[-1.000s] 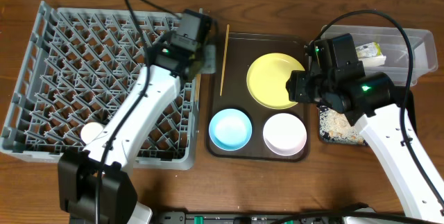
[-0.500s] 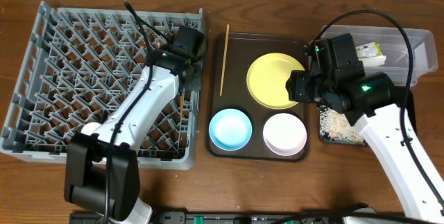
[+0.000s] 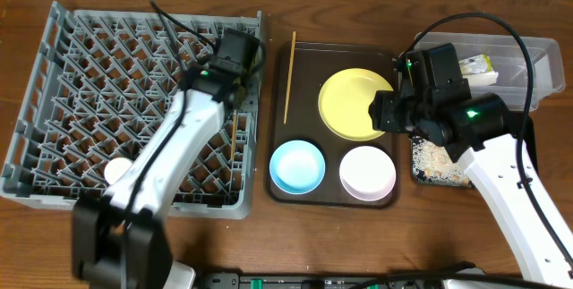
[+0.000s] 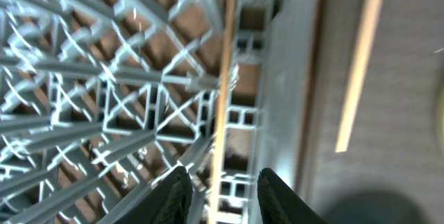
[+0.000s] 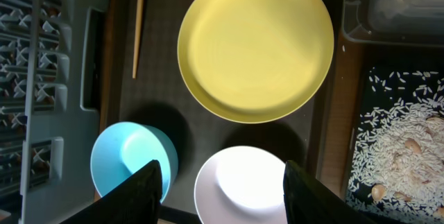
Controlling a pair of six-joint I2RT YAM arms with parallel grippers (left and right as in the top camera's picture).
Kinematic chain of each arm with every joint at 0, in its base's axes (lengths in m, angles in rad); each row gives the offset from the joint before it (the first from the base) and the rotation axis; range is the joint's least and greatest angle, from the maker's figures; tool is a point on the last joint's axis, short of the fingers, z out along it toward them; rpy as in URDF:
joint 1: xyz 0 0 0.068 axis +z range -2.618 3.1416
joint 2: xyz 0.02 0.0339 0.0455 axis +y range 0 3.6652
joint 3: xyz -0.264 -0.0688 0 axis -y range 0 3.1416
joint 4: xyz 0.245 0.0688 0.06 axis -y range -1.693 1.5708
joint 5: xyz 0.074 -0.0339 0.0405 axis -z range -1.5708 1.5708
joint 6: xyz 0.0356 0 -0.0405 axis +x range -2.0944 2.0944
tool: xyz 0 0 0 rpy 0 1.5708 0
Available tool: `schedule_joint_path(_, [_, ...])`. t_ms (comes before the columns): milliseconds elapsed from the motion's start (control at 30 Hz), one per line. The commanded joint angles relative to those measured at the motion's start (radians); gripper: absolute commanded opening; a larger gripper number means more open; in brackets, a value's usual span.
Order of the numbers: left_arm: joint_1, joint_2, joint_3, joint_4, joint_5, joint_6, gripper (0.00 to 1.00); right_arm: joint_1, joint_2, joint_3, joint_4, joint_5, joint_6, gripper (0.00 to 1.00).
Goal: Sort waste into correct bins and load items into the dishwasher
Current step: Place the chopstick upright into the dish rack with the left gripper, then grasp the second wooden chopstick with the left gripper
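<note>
My left gripper (image 4: 222,189) is open over the right edge of the grey dishwasher rack (image 3: 81,101). A wooden chopstick (image 4: 223,78) runs between its jaws, touching neither pad, and lies in the rack (image 3: 233,137). A second chopstick (image 3: 289,79) lies on the brown tray's left side. A white cup (image 3: 118,171) sits in the rack's front. My right gripper (image 5: 225,186) is open and empty above the yellow plate (image 5: 257,44), the light-blue bowl (image 5: 128,161) and the white bowl (image 5: 243,182). The snack wrapper (image 3: 477,70) is in the clear tub (image 3: 537,56). Rice (image 5: 402,148) covers the black tray.
The brown serving tray (image 3: 303,56) lies between the rack and the bins. The black tray (image 3: 419,174) sits in front of the clear tub at the right. Bare wooden table (image 3: 134,244) shows in front of the rack.
My left gripper has shifted left from the rack's right rim to over the rack and opened. The chopstick it held now lies in the rack. The right arm has not moved.
</note>
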State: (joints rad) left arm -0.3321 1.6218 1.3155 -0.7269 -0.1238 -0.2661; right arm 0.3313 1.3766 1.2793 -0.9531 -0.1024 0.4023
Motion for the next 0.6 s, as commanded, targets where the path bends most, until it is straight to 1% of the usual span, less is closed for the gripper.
schedule_joint_path(0, [-0.003,-0.104,0.048,0.034,0.115,-0.001,0.33,-0.003,0.003,0.0,-0.003,-0.003,0.008,0.54])
schedule_joint_path(67, [-0.021,-0.131,0.048,0.074,0.176,0.001,0.33,-0.003,0.003,0.0,-0.008,-0.003,0.008,0.54])
schedule_joint_path(133, [-0.045,-0.132,0.048,0.108,0.184,0.021,0.33,-0.003,0.003,0.0,-0.008,-0.003,0.008,0.54])
schedule_joint_path(233, [-0.089,-0.103,0.048,0.158,0.183,0.087,0.38,-0.003,0.003,0.0,-0.006,-0.003,0.009,0.55])
schedule_joint_path(300, [-0.109,-0.064,0.048,0.18,0.179,0.114,0.4,-0.003,0.003,0.0,-0.005,-0.003,0.009,0.55])
schedule_joint_path(433, [-0.111,0.037,0.048,0.216,0.14,0.112,0.4,-0.003,0.003,0.0,-0.005,-0.003,0.009,0.55])
schedule_joint_path(567, [-0.113,0.158,0.048,0.283,0.138,0.113,0.4,-0.003,0.003,0.0,-0.005,-0.003,0.009,0.55])
